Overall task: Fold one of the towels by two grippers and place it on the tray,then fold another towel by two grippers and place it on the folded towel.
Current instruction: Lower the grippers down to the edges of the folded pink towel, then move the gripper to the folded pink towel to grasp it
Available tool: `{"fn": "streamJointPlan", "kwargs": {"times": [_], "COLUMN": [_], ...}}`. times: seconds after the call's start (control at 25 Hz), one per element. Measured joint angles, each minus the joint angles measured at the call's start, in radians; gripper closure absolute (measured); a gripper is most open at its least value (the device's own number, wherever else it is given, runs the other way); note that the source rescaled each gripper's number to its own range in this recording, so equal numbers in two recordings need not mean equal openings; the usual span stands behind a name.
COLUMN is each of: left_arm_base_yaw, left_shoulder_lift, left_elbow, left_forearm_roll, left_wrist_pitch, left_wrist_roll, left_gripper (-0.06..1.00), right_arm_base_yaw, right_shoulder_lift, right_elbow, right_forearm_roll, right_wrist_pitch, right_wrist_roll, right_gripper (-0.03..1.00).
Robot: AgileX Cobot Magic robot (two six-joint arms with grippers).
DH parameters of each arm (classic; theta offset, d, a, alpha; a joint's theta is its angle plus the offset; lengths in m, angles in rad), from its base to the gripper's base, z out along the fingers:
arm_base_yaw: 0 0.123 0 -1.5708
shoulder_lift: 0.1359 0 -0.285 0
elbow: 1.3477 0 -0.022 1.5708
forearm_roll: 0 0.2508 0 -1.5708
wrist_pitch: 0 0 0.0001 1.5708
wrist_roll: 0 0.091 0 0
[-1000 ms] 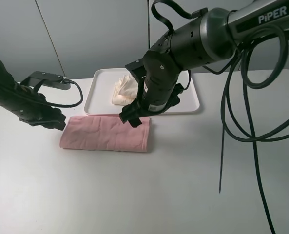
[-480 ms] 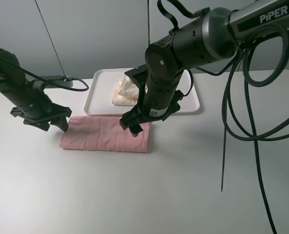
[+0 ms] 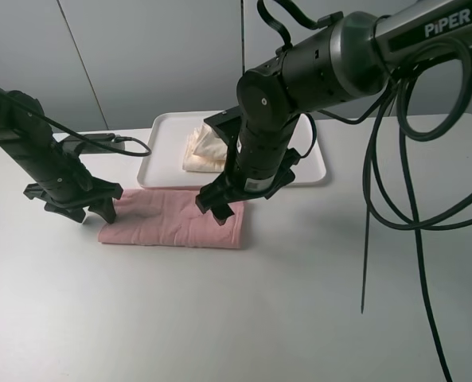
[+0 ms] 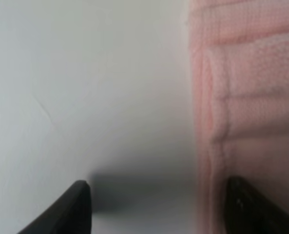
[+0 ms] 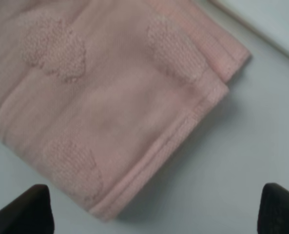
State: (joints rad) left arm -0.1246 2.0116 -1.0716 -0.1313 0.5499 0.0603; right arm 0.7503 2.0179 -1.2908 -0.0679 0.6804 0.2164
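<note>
A pink towel, folded into a long strip, lies flat on the table in front of the white tray. A folded cream towel sits in the tray. My left gripper is open and low at the strip's left end. In the left wrist view one fingertip is over the table and the other is over the pink towel. My right gripper is open just above the strip's right end. In the right wrist view it spans the pink towel's corner.
The tray's edge lies just behind the towel's right corner. Black cables hang from the right arm over the right side of the table. The grey wall stands behind the tray.
My left arm has dropped slightly at the towel's left end, fingers now pointing down. My right gripper is still just above the right end. The towel has not moved.
</note>
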Motion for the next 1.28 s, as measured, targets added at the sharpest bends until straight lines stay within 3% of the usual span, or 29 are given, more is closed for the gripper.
{"fn": "streamJointPlan", "kwargs": {"times": [0.48, 0.64, 0.92, 1.28], "left_arm_base_yaw": [-0.006, -0.006, -0.006, -0.006], "left_shoulder_lift": [0.014, 0.014, 0.014, 0.014], "left_elbow": [-0.008, -0.011, -0.011, -0.011], "left_forearm_roll": [0.078, 0.099, 0.116, 0.120], "left_wrist_pitch": [0.033, 0.039, 0.052, 0.057], "left_wrist_roll": [-0.106, -0.110, -0.110, -0.110], "left_gripper": [0.18, 0.16, 0.14, 0.14], "right_arm_base_yaw": [-0.052, -0.052, -0.052, -0.052], "right_shoulder_lift": [0.005, 0.072, 0.165, 0.234], "right_elbow": [-0.005, -0.080, -0.223, -0.246], "right_forearm_roll": [0.125, 0.161, 0.164, 0.167], "right_wrist_pitch": [0.032, 0.091, 0.151, 0.158], "right_wrist_roll": [-0.021, -0.051, -0.056, -0.049], "right_gripper": [0.06, 0.06, 0.06, 0.10]}}
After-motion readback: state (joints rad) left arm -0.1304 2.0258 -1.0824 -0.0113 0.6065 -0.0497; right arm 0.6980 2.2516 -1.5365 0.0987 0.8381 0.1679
